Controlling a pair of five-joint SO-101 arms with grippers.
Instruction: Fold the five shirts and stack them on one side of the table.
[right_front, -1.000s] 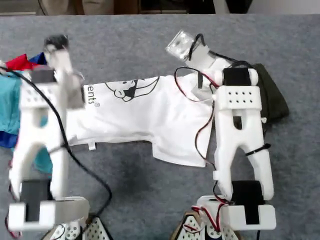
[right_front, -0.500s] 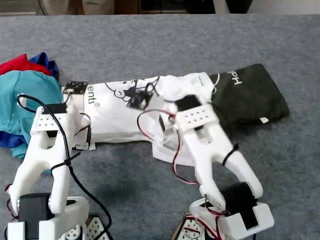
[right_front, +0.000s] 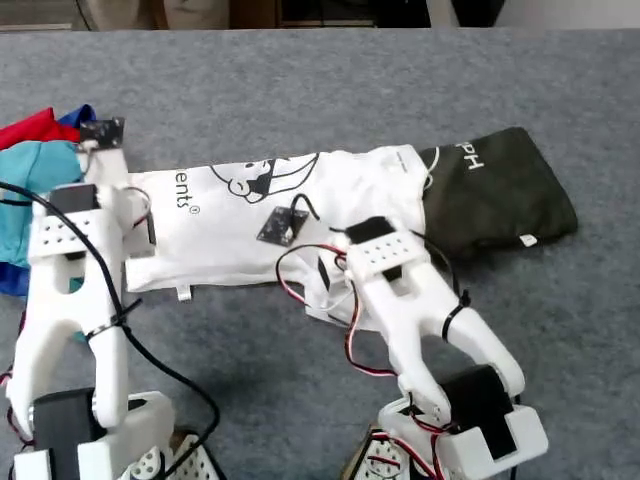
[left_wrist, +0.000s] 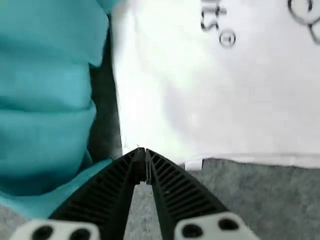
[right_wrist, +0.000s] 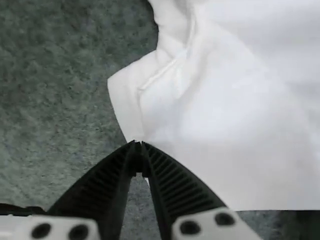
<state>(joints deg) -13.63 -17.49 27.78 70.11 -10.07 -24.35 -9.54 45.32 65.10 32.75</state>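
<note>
A white printed shirt lies spread across the middle of the grey table. My left gripper is shut, its tips at the shirt's near left corner, beside a teal shirt. My right gripper is shut too, tips at the edge of the white sleeve. No cloth shows between either pair of fingers. A folded dark shirt lies at the right, partly under the white shirt's edge.
A heap of teal, red and blue shirts sits at the left edge, close to the left arm. Bare carpet shows along the far side and the near middle.
The right arm has come down and drawn back to the shirt's near edge; the left arm has moved only a little. The right arm also swung left, uncovering the dark shirt. The white shirt lies as before.
</note>
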